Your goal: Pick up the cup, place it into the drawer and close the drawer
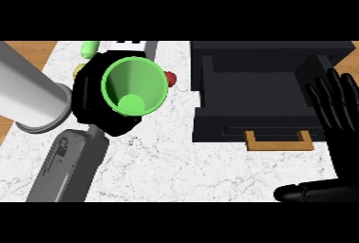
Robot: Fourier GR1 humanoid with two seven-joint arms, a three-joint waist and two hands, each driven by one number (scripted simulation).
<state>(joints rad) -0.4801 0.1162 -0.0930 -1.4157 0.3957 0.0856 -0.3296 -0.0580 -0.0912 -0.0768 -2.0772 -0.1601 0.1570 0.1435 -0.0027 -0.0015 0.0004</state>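
Observation:
A green cup [133, 86] hangs above the marble counter at the upper left, its mouth tilted toward me. My left hand [98, 111] is curled round it from behind and below, largely hidden by the cup. The black drawer [266, 95] stands open at the upper right, with a wooden handle [278, 141] on its front. My right hand [335, 102] stays open at the right edge, fingers up, beside the drawer; its thumb [316, 192] lies low at the right.
Behind the cup lie a light green object [89, 48], a yellow one [79, 70] and a red one [170, 78], all partly hidden. The marble counter [182, 166] spreads in front of the drawer. Wooden floor shows past the counter's left edge.

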